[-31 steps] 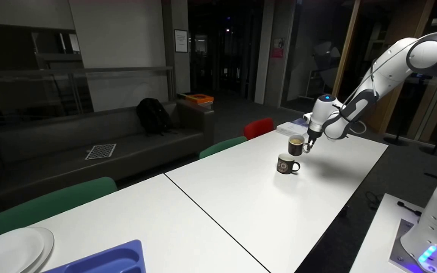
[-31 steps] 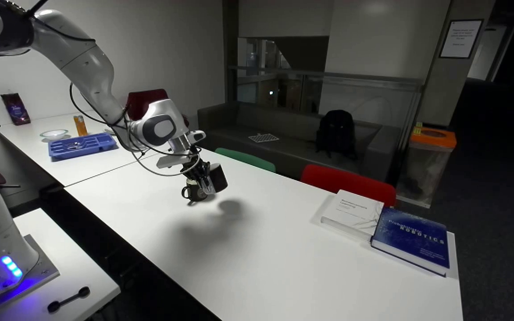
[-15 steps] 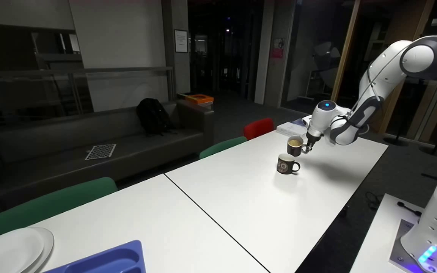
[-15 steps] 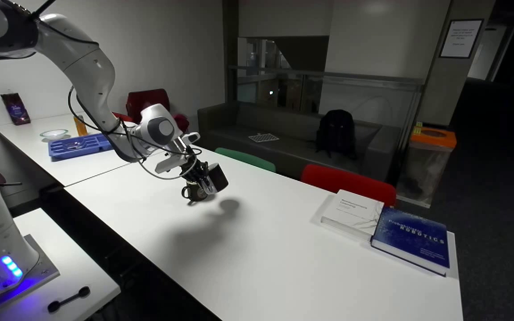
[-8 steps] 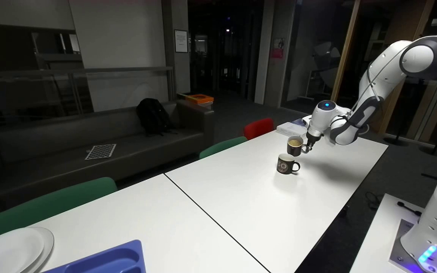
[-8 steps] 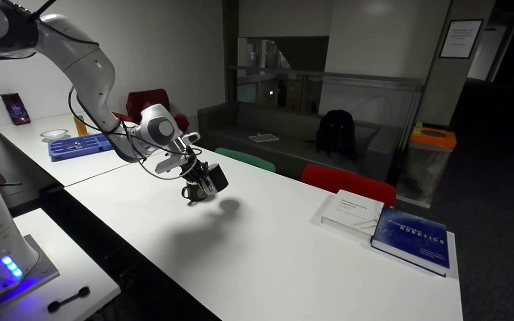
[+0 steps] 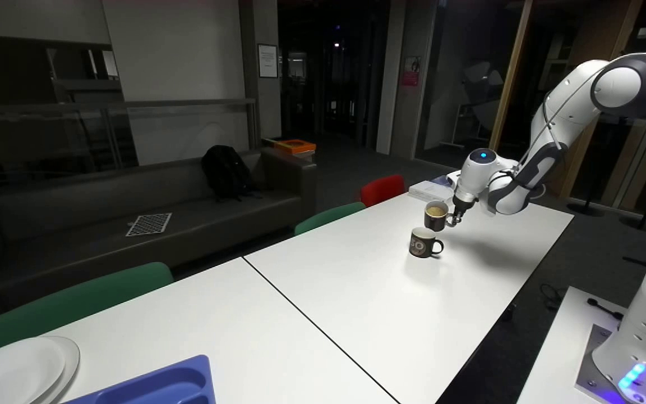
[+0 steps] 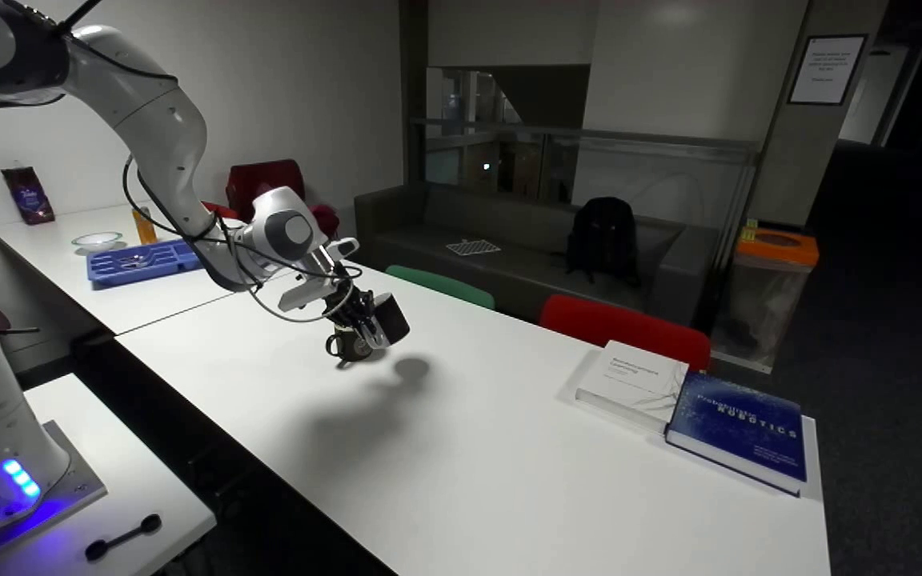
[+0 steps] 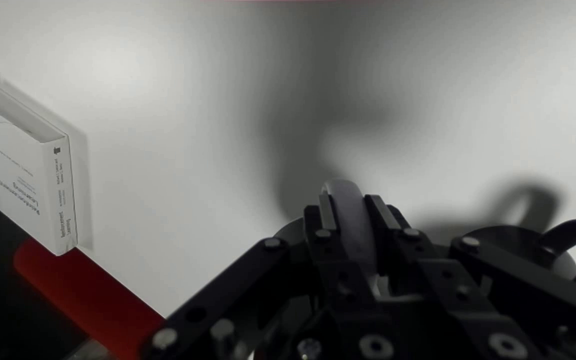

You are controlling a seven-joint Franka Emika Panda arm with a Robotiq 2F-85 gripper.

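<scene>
While its two fingers [image 9: 327,215] press in from either side, the gripper [image 9: 354,212] pinches the handle [image 9: 348,200] of a dark mug [image 8: 393,320]. The mug hangs above the white table [image 8: 509,464], off its surface and tilted in an exterior view; its tan interior [image 7: 436,211] shows, though I cannot tell whether there is liquid inside. Near it and lower, a second mug [image 7: 422,244], dark with a round print, stands upright on the table, its handle pointing right in an exterior view. To the right in an exterior view, a white book [image 8: 633,380] lies flat with a blue book [image 8: 737,428] just beside it. Behind them, on the far side, is a red chair [image 8: 625,324], with a green chair [image 8: 438,285] to its left. Farther left, past the table's seam [image 8: 174,314], sits a blue tray [image 8: 121,277]. Beyond the chairs, a black backpack [image 8: 603,236] rests on a grey sofa [image 8: 501,212].
</scene>
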